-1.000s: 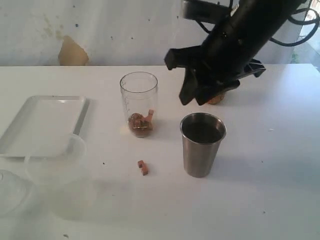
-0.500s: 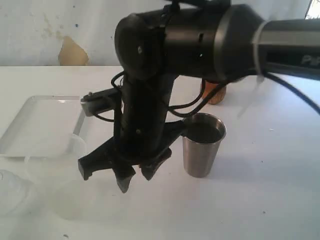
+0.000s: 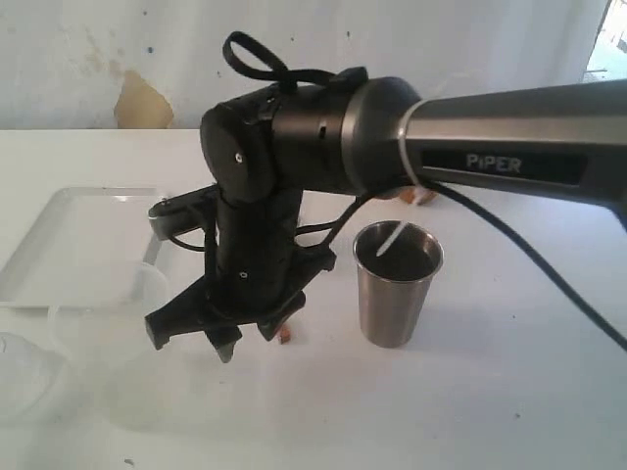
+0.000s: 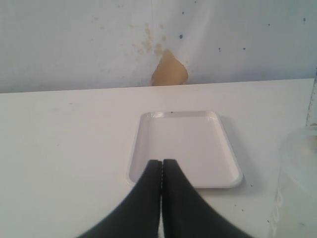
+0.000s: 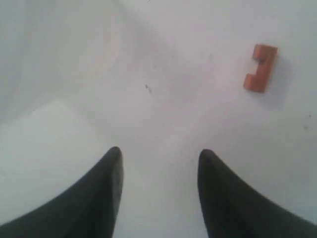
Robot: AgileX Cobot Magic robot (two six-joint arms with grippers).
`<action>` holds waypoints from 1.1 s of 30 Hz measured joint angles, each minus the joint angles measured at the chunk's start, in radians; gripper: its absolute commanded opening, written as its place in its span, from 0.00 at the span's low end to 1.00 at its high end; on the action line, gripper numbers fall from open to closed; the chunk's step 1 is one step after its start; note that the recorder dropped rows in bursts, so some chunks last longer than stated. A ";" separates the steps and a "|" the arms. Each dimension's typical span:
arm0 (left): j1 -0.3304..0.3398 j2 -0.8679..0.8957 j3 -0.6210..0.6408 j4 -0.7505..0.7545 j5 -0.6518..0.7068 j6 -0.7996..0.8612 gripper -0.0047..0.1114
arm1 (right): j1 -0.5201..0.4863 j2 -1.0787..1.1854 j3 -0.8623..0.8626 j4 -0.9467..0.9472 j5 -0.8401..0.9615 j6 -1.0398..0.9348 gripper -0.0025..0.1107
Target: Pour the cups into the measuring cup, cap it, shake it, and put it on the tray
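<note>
Because the right arm [image 3: 294, 176] hides the measuring cup, probably just behind its wrist, a careless swing could topple it or the steel cup [image 3: 397, 284] just to the right. The right claw [image 5: 160, 150] hangs spread and empty over the desk [image 3: 509, 392] beside a stray orange piece [image 5: 260, 68]. The left claw [image 4: 162, 161], pressed together, is high over the table, well short of the tray [image 4: 183, 144].

The steel cup [image 3: 397, 284] is shiny, smooth metal. The tray [image 4: 183, 144] looks smooth and a bit glossy. The counter [image 3: 509, 392] is white and matt. The right claw [image 5: 159, 158] looks like smooth black plastic.
</note>
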 measured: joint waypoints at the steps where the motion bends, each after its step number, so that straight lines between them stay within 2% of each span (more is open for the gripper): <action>1: 0.000 0.000 0.000 0.000 0.000 0.000 0.05 | 0.000 0.013 -0.012 -0.015 -0.002 0.010 0.42; 12: 0.000 0.000 0.000 0.000 0.000 0.000 0.05 | -0.010 0.112 -0.087 -0.167 0.043 0.094 0.42; 25: 0.000 0.000 0.000 0.000 0.000 0.000 0.05 | -0.028 0.140 -0.091 -0.172 -0.067 0.103 0.42; 33: 0.000 0.000 0.000 0.000 0.000 0.000 0.05 | -0.076 0.186 -0.091 -0.170 -0.038 0.104 0.42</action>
